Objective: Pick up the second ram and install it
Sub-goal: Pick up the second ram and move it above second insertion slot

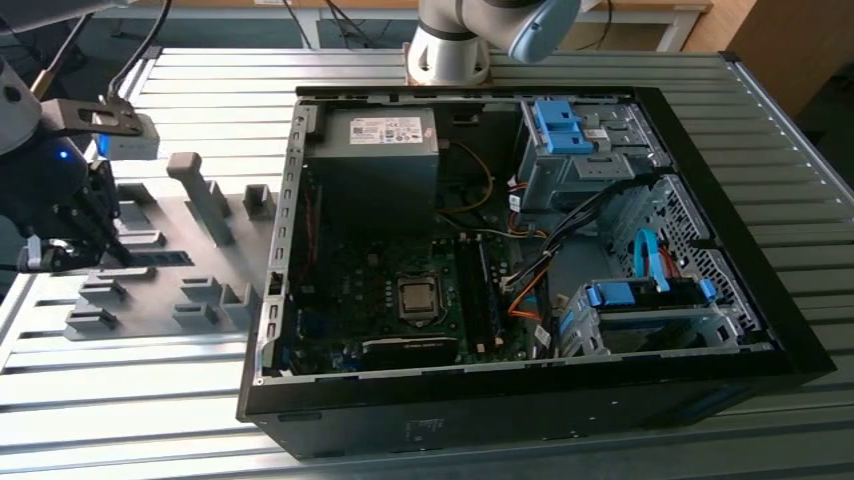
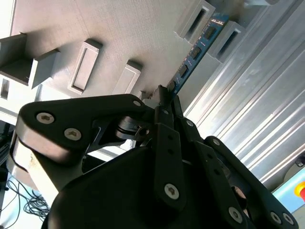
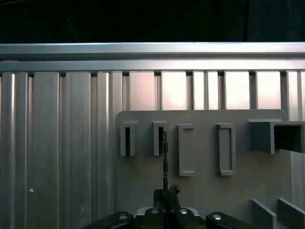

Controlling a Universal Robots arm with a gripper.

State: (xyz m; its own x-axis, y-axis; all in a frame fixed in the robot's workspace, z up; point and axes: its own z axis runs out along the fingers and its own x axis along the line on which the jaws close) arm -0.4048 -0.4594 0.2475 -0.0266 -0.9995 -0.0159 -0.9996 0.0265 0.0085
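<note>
The black gripper (image 2: 165, 95) has its fingers (image 2: 164, 129) clenched on one end of the second ram (image 2: 195, 50), a thin blue-green circuit board with dark chips. The stick runs low over the flat grey plastic holder plate (image 2: 119, 28), and its far end reaches in among the plate's slotted blocks (image 2: 193, 21). The plate rests on a ribbed aluminium table (image 1: 534, 70). Just beside the plate, toward the exterior view's right, lies an open black computer case (image 1: 747, 330). Farther from the plate, past the case, stands a brown wooden panel (image 1: 787, 40).
</note>
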